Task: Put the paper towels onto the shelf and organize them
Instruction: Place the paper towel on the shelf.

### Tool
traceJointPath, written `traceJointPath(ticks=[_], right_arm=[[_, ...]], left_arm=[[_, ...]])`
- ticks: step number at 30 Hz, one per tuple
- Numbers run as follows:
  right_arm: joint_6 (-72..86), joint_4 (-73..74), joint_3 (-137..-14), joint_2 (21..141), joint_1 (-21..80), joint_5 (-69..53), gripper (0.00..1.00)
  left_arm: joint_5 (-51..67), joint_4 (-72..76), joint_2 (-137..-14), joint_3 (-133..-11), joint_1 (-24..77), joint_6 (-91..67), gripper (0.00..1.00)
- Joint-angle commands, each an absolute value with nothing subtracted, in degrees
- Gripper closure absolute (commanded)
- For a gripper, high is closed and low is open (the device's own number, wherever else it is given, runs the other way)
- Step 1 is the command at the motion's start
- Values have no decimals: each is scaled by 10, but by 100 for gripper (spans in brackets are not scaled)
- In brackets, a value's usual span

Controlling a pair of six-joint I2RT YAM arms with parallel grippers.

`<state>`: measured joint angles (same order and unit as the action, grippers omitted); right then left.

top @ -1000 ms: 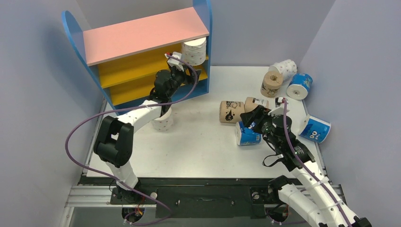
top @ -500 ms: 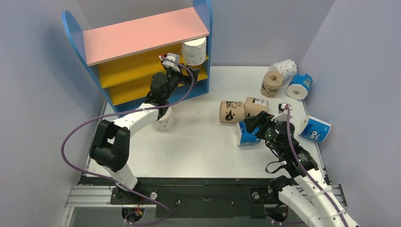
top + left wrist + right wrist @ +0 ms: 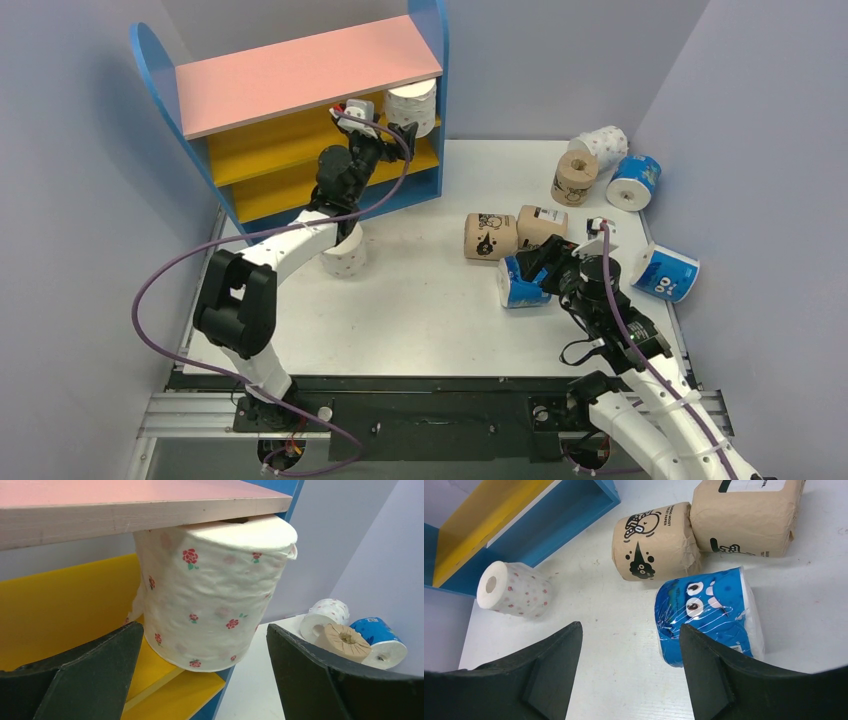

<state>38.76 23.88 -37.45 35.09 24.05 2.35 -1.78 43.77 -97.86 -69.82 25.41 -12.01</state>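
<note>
Dotted roll [image 3: 215, 592] stands upright, axis vertical, on the shelf [image 3: 300, 75], upper tier, right end. Left gripper [image 3: 203, 630] is spread either side, apparently not touching. Right gripper [image 3: 630, 629] is spread above a blue roll [image 3: 706, 615] lying sideways.

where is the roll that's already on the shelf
In the top view, the flowered white roll stands upright on the shelf, at the right end of its upper yellow board, under the pink top.

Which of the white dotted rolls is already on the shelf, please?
The upright roll at the right end of the upper yellow board, under the pink top. The roll by the left arm and the far-right roll are on the table.
</note>
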Motion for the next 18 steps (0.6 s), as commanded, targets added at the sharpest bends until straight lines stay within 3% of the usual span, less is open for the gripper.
traceJointPath(ticks=[1,18], right_arm=[[373,232,-387,356,244,40,34],[358,248,-395,356,243,58,33]], left_arm=[[-30,475,-1003,-740,258,-109,6],[-87,469,-1084,-821,270,-63,6]])
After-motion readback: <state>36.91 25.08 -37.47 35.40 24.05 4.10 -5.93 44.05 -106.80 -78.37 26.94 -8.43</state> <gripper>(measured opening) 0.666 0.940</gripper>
